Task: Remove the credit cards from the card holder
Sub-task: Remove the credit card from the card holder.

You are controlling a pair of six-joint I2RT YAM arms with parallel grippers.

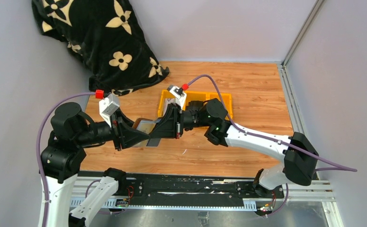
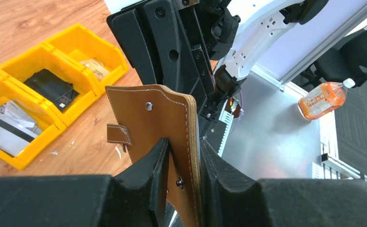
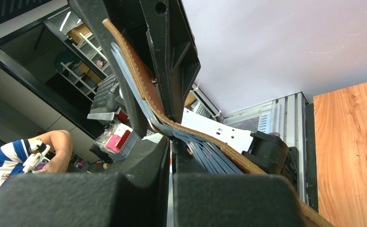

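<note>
Both arms meet mid-air over the wooden table (image 1: 247,94), w/ the card holder (image 2: 157,118) caught between them, clear of the tabletop and just in front of the yellow bins (image 2: 75,113). Left gripper (image 2: 183,153): jaws only a narrow way apart, straddling the brown leather flap edge-on, one finger against each face, so it has hold of the holder. The flap stands roughly upright, stitched edge to the right, small strap tab (image 2: 119,134) sticking out on its left. Right gripper (image 3: 171,149): jaws pressed fully together at the holder's grey inner layers, which fan out beside the fingertips. Can't tell whether it pinches a card, the lining or nothing. In the right wrist view the leather curves away past the fingers. Bins hold loose cards (image 2: 6,132) in the near compartment and a black item (image 2: 49,87) in the middle one. A black flowered blanket (image 1: 91,33) lies at the far left corner, and an orange bottle (image 2: 322,98) lies off the table.
</note>
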